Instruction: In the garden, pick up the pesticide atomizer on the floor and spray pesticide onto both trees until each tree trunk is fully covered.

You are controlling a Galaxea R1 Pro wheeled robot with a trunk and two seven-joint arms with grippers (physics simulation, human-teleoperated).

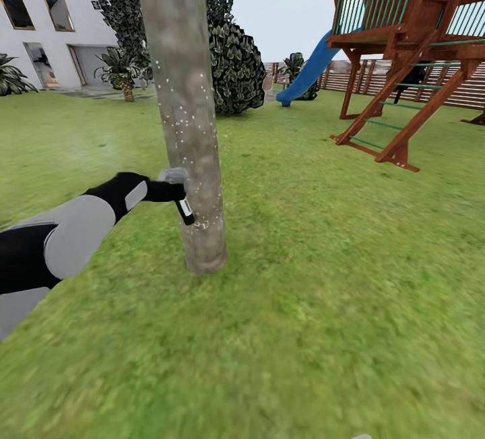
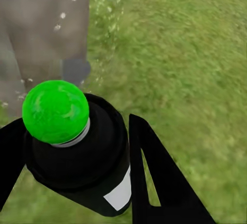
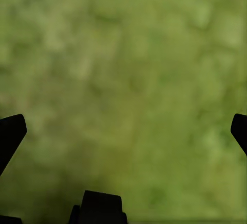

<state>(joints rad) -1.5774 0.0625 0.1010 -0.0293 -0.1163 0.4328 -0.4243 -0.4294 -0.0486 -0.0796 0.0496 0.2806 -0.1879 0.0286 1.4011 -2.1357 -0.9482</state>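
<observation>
A thick grey-brown mottled tree trunk (image 1: 185, 109) rises from the grass just ahead of me, dotted with tiny white pesticide specks (image 1: 180, 116). My left gripper (image 1: 172, 191) reaches in from the lower left and is shut on the pesticide atomizer (image 1: 184, 211), a slim black bottle with a round green top held right against the trunk. In the left wrist view the black fingers (image 2: 154, 172) clamp the atomizer (image 2: 82, 157), which carries a green ball on top; the speckled trunk (image 2: 46, 28) stands close behind. My right gripper (image 3: 123, 131) hangs open over bare grass.
A wooden playhouse (image 1: 411, 42) with a blue slide (image 1: 306, 72) stands at the right, a brown slatted fence (image 1: 377, 79) behind it. A dark bushy conifer (image 1: 236, 69), a short palm (image 1: 124, 75) and a white house (image 1: 50, 21) lie beyond the trunk. Lawn (image 1: 323, 304) spreads around.
</observation>
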